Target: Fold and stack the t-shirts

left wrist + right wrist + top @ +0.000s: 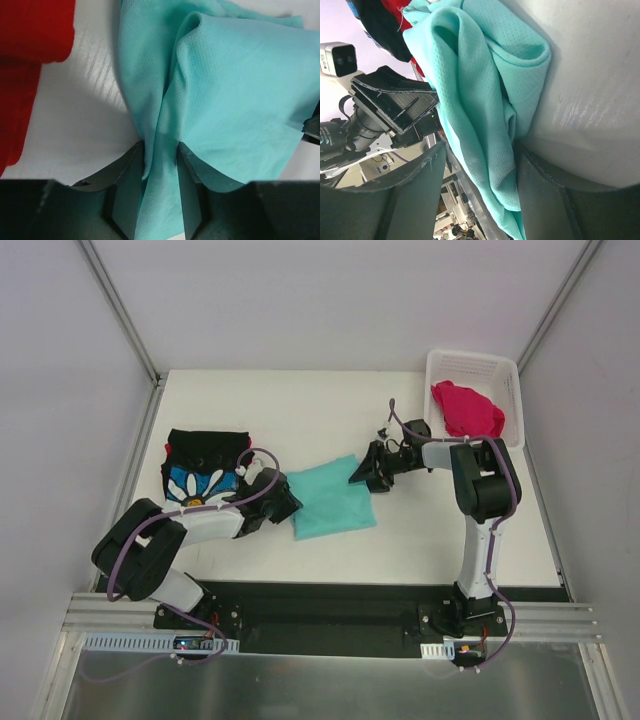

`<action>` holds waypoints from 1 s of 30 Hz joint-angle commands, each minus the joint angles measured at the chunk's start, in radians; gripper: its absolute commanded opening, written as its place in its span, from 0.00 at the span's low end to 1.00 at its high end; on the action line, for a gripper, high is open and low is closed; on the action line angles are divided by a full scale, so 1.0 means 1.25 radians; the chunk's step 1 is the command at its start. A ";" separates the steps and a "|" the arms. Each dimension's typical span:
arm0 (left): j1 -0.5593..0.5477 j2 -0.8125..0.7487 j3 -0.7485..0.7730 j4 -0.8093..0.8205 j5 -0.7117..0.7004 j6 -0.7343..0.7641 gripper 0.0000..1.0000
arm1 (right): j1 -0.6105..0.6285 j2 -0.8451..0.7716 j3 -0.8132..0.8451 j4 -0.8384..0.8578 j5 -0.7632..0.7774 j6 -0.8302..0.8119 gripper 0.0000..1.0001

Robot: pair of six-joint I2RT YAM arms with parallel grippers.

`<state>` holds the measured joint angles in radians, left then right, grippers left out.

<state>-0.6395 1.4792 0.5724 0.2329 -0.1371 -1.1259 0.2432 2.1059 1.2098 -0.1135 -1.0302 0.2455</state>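
Evidently serving as the stack, a black cloth t-shirt with a white daisy on blue (203, 468) is lying over a red cloth t-shirt (30, 30) at the left. Just beside it, the left fingers (117, 175) are pinching a gathered fold of the plain mint-teal cloth t-shirt (330, 502), which is resting mid-tabletop (300, 410), probably to carry that edge over for a fold. The right fingers (555, 205) are standing about half apart around its far corner; whether they are clamping it I cannot tell. Farther right, a magenta-pink cloth t-shirt (468, 410) is waiting in the white plastic lattice basket (510, 375).

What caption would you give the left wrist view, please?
Left gripper pinches the bunched teal shirt, a red shirt beside it.
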 commanded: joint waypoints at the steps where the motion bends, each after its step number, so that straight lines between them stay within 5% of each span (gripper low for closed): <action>1: 0.008 -0.016 -0.022 -0.091 0.005 0.016 0.36 | 0.002 -0.048 0.024 -0.037 0.003 -0.033 0.59; 7: 0.010 -0.021 -0.039 -0.093 0.009 0.002 0.54 | 0.002 -0.045 0.032 -0.050 0.007 -0.039 0.59; 21: 0.015 -0.004 -0.039 -0.093 0.025 -0.009 0.00 | 0.002 -0.042 0.032 -0.059 0.008 -0.048 0.59; 30: 0.016 0.005 -0.030 -0.093 0.031 -0.011 0.00 | 0.002 -0.048 0.016 -0.059 0.012 -0.048 0.54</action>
<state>-0.6266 1.4548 0.5407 0.1970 -0.1085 -1.1423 0.2432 2.1029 1.2213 -0.1707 -1.0203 0.2100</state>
